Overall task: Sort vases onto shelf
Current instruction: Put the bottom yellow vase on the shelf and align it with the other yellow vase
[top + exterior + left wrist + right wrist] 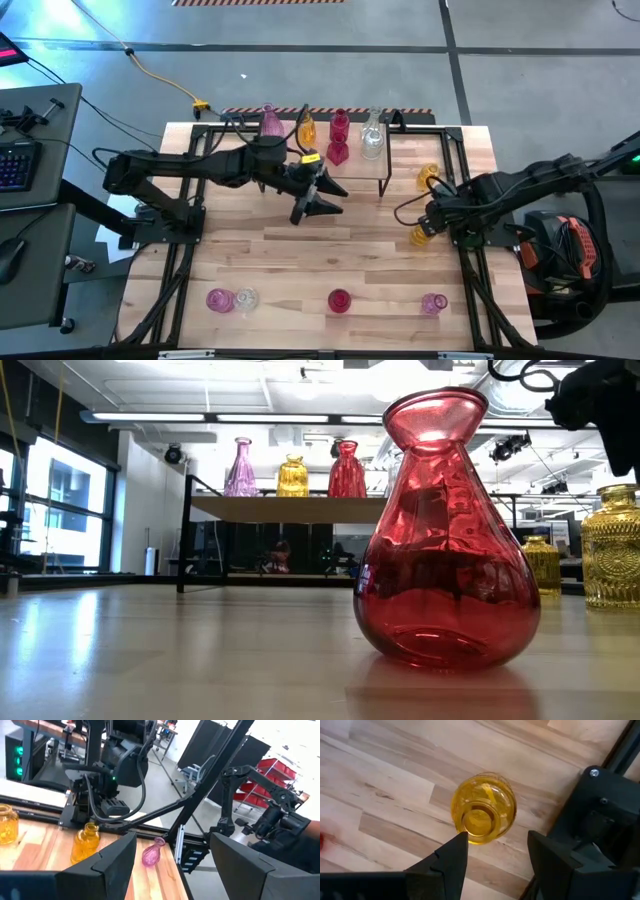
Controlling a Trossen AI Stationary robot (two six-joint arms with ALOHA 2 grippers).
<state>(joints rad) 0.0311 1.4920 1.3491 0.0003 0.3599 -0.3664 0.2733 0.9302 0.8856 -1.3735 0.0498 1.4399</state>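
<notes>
Directly below my right claw (497, 847), jaws parted, empty: small ribbed amber-yellow glass vase (483, 815), upright, neck facing me; nearer mine than left arm's.

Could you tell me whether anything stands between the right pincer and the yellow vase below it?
Nothing visible does: the right pincer hangs open directly above the yellow vase, whose mouth faces it, with only bare tabletop around.
</notes>
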